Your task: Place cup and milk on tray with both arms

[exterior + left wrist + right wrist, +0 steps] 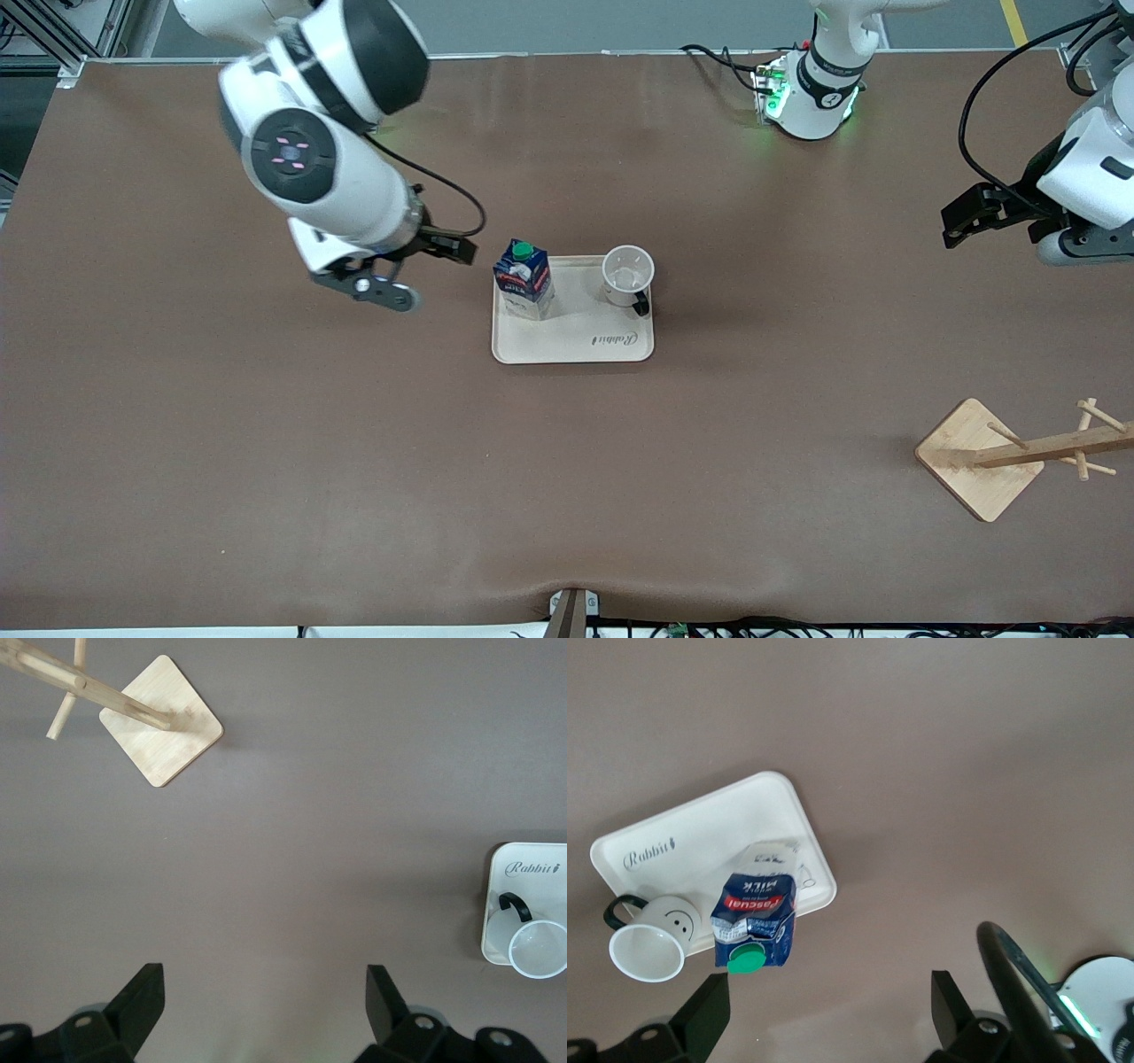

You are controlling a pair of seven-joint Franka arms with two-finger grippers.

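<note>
Front view
Tray [576, 346]: mid-table, just beside the right gripper [403, 266].
Milk [524, 279]: upright on tray, end closest to right gripper.
Cup [628, 276]: upright on tray, end away from it.
Left gripper [966, 217]: well apart from tray, aloft.

Left wrist view
Left gripper [266, 1001]: released, empty, over bare table; cup [536, 948] off to one side; wooden rack [159, 718] nearer.

Right wrist view
Right gripper [831, 1008]: released, empty; milk [755, 920] just ahead of one fingertip.

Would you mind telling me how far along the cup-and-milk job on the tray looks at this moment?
Done: the milk and the cup both stand upright on the tray. In hand: nothing; the right gripper hangs open and empty above the table beside the tray's milk end, and the left gripper waits open over the left arm's end of the table. Left: seemingly nothing beyond clearing the arms.
</note>
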